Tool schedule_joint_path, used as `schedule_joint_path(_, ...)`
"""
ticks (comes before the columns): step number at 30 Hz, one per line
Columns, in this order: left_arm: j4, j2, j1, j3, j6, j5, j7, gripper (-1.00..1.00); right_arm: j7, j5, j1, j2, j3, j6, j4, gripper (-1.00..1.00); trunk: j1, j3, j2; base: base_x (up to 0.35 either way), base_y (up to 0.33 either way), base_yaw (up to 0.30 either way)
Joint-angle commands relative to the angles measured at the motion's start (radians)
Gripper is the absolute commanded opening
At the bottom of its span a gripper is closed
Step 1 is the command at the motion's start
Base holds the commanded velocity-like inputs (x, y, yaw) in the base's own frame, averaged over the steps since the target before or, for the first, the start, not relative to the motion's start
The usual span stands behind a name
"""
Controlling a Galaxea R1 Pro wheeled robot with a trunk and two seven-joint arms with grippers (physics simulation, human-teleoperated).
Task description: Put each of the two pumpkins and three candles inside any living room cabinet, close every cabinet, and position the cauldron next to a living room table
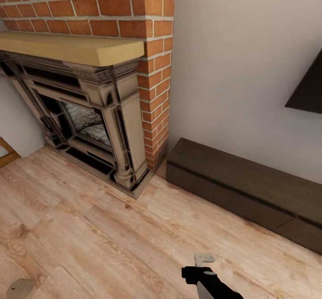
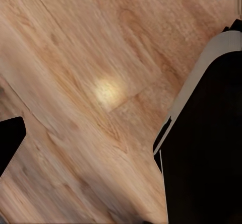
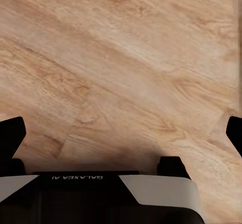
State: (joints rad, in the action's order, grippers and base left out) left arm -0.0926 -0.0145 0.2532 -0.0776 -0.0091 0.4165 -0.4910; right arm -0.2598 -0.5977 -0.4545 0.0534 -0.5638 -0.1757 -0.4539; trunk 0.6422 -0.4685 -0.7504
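Basically the robot is travelling across the living room, carrying nothing, with the cabinet (image 1: 250, 191) coming up ahead on the right against the pale wall (image 1: 237, 66). Judging by this, the step in hand is an approach: either fetching an item or lining up with a drawer front. The cabinet is sitting low on the floor (image 1: 89, 227), just beside the brick chimney column (image 1: 154, 88), all fronts looking flush and shut.

Next move is likely calling for the base to be turning right and squaring up to the cabinet, then an arm reaching low for a handleless drawer edge; tricky, nothing to hook.

Grippers: the right gripper (image 3: 123, 131) is looking straight down at the floorboards, fingers spread wide with nothing between them. The left gripper (image 2: 10, 143) is showing one dark fingertip out at the left edge of its view, so it is spread open.

Materials: cabinet is matte dark-brown wood, long boxy slab. Floor is light glossy wood grain with a lamp glare spot. Fireplace (image 1: 94, 124) is ornate grey carved surround under a plain blond wooden mantel (image 1: 71, 48). Red brick with pale mortar above. The tan rounded shape at the head view's lower left corner is part of the left gripper, edging into view.
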Motion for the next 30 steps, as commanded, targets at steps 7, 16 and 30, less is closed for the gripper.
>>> schedule_joint_path(7,-0.002,0.0,0.0,-0.005,0.0,0.004,-0.004,1.0,-0.009,-0.006,-0.001,0.0,-0.008,-0.004,-0.002,1.0,0.0,-0.006,-0.001,0.0,0.0,-0.232)
schedule_joint_path(16,-0.097,0.034,0.015,-0.005,0.013,-0.001,0.026,1.0,-0.008,-0.011,-0.001,-0.003,-0.008,-0.004,-0.002,1.0,0.0,-0.014,-0.001,0.0,0.0,-0.226)
schedule_joint_path(30,-0.207,0.095,0.202,-0.006,0.353,-0.01,0.26,1.0,-0.009,-0.015,-0.001,-0.007,-0.005,-0.002,0.0,1.0,0.0,-0.027,-0.001,0.0,0.0,-0.226)
